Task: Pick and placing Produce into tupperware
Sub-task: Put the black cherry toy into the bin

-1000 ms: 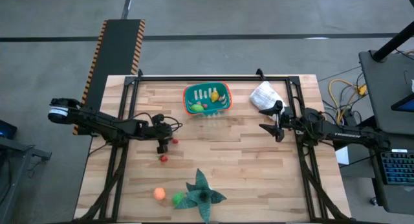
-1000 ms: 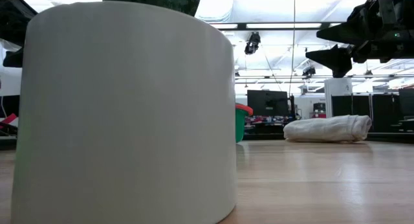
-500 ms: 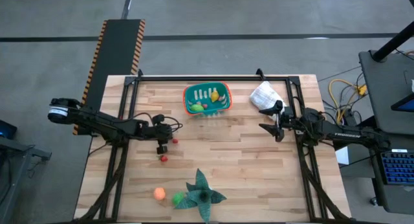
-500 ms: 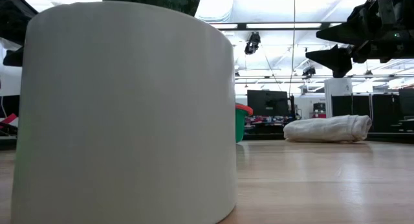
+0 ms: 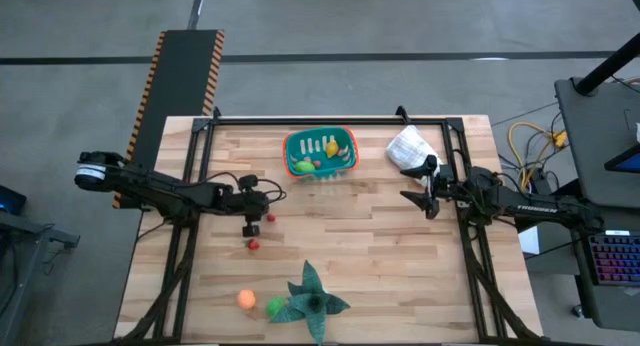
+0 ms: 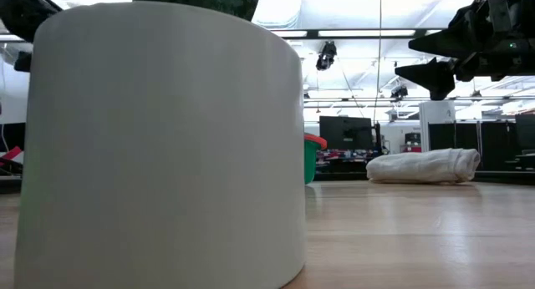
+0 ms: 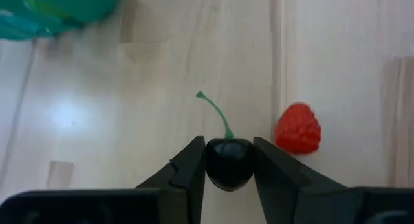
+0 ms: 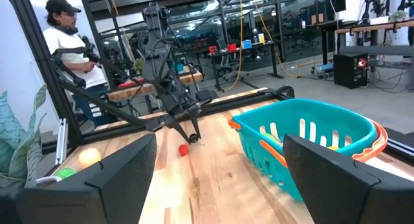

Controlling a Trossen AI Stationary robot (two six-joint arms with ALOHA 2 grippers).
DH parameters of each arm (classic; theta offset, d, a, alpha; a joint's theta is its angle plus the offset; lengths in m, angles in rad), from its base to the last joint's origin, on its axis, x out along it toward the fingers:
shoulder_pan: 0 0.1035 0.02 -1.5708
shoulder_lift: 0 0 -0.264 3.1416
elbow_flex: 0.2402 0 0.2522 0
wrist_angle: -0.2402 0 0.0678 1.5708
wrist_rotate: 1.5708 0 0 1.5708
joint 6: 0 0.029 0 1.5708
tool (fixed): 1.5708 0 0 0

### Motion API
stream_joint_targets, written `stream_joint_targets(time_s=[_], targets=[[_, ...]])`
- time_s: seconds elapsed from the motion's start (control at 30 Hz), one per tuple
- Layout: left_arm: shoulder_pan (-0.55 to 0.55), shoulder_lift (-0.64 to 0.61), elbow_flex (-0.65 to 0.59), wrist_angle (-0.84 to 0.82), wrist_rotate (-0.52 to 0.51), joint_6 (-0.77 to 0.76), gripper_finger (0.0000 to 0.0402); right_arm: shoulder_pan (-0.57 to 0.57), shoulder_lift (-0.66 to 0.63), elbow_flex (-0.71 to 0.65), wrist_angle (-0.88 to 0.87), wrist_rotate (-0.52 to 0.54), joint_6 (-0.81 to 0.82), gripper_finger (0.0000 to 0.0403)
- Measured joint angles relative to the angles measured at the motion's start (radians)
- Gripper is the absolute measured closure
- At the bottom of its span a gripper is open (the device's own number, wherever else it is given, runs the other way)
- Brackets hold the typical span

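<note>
Dark cherry [image 7: 228, 162] is clamped by left gripper [image 7: 228, 175] above bench [image 7: 129, 120], raspberry [image 7: 298, 128] beside, right gripper [image 5: 422, 184] held spread apart, "TROSSEN" lettering seen on right arm [image 5: 535, 211].

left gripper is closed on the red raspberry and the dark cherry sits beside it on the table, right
Not quite: it's the other way round. The left wrist view shows the left gripper closed on the dark cherry, while the red raspberry sits beside it on the table.

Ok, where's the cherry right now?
The cherry sits between the left gripper's fingers on the table's left half, beside the raspberry, below-left of the tub in the high view.
</note>
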Motion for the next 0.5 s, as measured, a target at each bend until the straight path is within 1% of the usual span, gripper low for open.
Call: stream_joint_targets(time_s=[0.33,0.5], targets=[[0.001,-0.008,0.075,0.002,-0.007,0.08,0.0312,0.0,0.0,0.0,0.0,0.0,-0.002,0.0076],[0.001,-0.038,0.108,-0.015,-0.023,0.112,0.0312,0.0,0.0,0.0,0.0,0.0,-0.017,0.0076]])
